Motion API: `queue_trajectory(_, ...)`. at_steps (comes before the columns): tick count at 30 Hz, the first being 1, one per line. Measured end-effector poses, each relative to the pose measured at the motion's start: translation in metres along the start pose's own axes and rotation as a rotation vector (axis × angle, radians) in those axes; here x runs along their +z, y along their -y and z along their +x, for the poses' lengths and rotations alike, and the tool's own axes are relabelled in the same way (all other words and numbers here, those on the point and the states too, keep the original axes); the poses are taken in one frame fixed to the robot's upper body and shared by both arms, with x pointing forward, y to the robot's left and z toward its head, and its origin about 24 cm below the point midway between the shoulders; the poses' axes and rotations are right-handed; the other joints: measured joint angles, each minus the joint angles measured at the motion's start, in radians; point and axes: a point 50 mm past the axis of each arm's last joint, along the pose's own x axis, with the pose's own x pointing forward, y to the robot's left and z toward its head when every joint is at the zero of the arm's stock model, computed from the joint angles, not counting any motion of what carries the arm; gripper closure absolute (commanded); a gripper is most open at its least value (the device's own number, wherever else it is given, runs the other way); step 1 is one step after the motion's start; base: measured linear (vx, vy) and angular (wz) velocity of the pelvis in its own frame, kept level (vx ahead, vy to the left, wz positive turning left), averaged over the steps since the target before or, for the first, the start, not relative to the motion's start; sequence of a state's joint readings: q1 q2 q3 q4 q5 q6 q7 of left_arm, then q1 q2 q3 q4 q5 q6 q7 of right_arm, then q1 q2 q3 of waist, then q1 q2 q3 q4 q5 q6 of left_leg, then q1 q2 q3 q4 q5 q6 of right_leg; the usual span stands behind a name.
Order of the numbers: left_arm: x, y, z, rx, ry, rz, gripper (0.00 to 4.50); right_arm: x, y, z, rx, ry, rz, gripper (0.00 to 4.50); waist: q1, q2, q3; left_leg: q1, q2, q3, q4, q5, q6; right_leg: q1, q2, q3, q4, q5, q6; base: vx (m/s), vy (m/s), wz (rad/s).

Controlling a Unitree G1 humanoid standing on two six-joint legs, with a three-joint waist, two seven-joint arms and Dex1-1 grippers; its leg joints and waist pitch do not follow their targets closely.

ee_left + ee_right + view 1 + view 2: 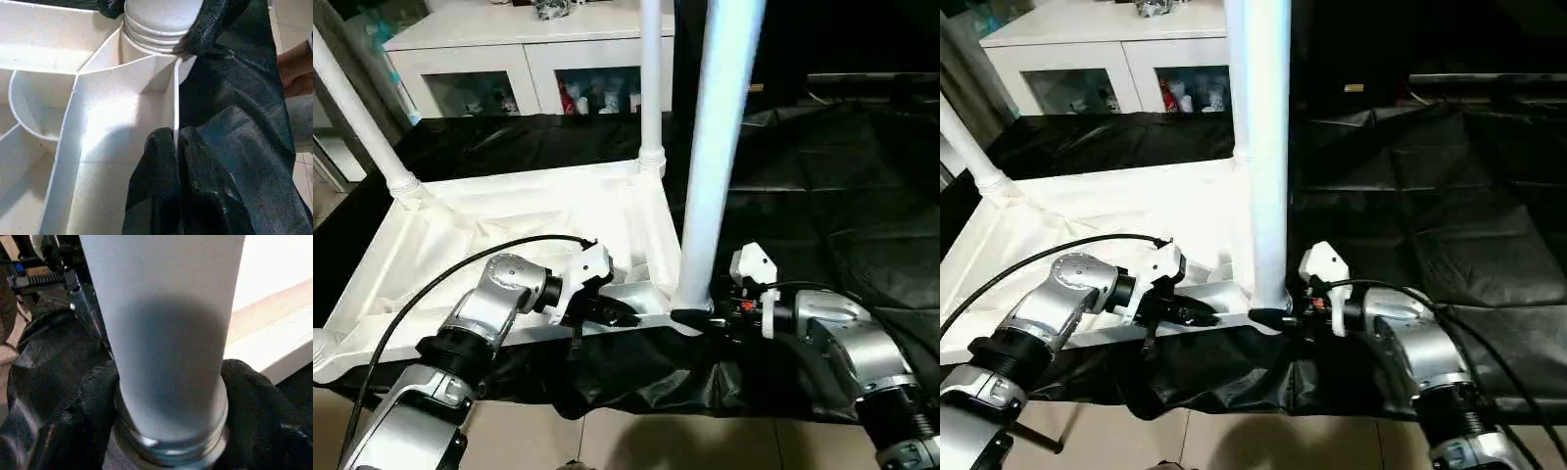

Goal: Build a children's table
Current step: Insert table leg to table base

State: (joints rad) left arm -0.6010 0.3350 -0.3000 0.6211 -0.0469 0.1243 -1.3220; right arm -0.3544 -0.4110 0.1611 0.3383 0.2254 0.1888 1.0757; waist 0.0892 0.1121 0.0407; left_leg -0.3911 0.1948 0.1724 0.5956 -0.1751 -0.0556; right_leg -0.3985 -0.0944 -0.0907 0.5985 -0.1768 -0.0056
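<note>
Leftward, left gripper [625, 315] pinched tight on tabletop [509, 220] edge rib. Right gripper [693, 318] clasps base of near leg [715, 157], upright in corner socket beside it. Risk: leg half-seated, tilting loose if released.

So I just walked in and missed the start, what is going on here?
The robot is putting together a white children's table. The tabletop lies underside up on a black sheet, with three legs standing in corner sockets. The right gripper is closed around the base of the nearest leg at its socket. The left gripper is shut on the tabletop's near rim beside that corner. A white cabinet stands behind.
</note>
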Motion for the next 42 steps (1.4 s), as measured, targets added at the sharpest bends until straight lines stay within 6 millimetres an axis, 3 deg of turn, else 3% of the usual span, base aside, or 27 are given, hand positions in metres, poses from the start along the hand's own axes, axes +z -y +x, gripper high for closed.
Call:
queue_trajectory(6, 0.002, -0.003, 0.004, 0.059, 0.016, -0.007, 4.5, 0.0, 0.003, 0.005, -0.079, 0.029, 0.026, 1.76, -0.002, 0.0, 0.0, 0.001, 0.0, 0.0, 0.0, 0.0, 0.0, 0.0, 0.0, 0.0, 0.001, 0.0, 0.0, 0.0, 0.0, 0.0)
queue_trajectory(15, 0.021, -0.023, 0.046, 0.377, 0.073, -0.066, 4.5, 0.002, 0.033, 0.037, -0.653, 0.074, 0.131, 1.78, -0.029, -0.001, -0.001, 0.004, -0.001, -0.001, 0.0, 0.0, 0.0, 0.002, 0.0, 0.001, 0.002, 0.0, 0.0, 0.0, 0.0, 0.0)
queue_trajectory(19, 0.025, -0.024, 0.055, 0.42, 0.084, -0.072, 4.5, 0.003, 0.035, 0.043, -0.725, 0.091, 0.149, 1.78, -0.03, 0.0, -0.001, 0.004, -0.002, -0.001, 0.0, 0.0, 0.0, 0.003, 0.0, 0.001, 0.001, 0.0, 0.001, 0.0, 0.0, 0.0)
queue_trajectory(20, 0.025, -0.024, 0.055, 0.422, 0.083, -0.072, 4.5, 0.003, 0.035, 0.044, -0.726, 0.096, 0.147, 1.43, -0.03, 0.0, -0.001, 0.004, -0.002, -0.001, 0.0, 0.0, 0.0, 0.004, 0.0, 0.001, 0.001, 0.0, 0.001, 0.0, 0.0, 0.0)
queue_trajectory(25, 0.025, -0.024, 0.055, 0.413, 0.086, -0.07, 4.5, 0.004, 0.035, 0.043, -0.693, 0.153, 0.202, 1.0, -0.03, 0.001, -0.001, 0.004, -0.002, -0.002, 0.0, 0.0, 0.0, 0.004, 0.0, 0.001, 0.001, 0.0, 0.0, 0.0, 0.0, 0.0)
queue_trajectory(34, 0.011, -0.015, 0.03, 0.219, 0.064, -0.024, 4.5, -0.001, 0.022, 0.016, -0.338, 0.081, 0.038, 1.0, -0.025, 0.002, -0.002, 0.0, 0.0, -0.001, -0.001, 0.0, 0.001, 0.0, 0.0, -0.001, 0.001, -0.001, 0.001, 0.0, 0.0, 0.0)
queue_trajectory(41, 0.007, -0.002, 0.019, 0.038, 0.028, 0.029, 4.5, -0.002, 0.007, 0.003, -0.072, 0.018, -0.054, 1.0, 0.004, 0.001, -0.001, 0.0, 0.0, 0.001, 0.0, 0.0, 0.0, 0.001, -0.001, 0.0, 0.0, -0.001, 0.001, 0.0, 0.0, 0.0)
queue_trajectory(42, 0.007, -0.001, 0.018, 0.025, 0.025, 0.036, 4.5, -0.002, 0.006, 0.002, -0.044, 0.017, -0.055, 1.16, 0.006, 0.001, -0.001, 0.0, 0.0, 0.001, 0.0, 0.0, 0.0, 0.001, -0.001, 0.0, 0.0, -0.001, 0.001, 0.0, 0.0, 0.0)
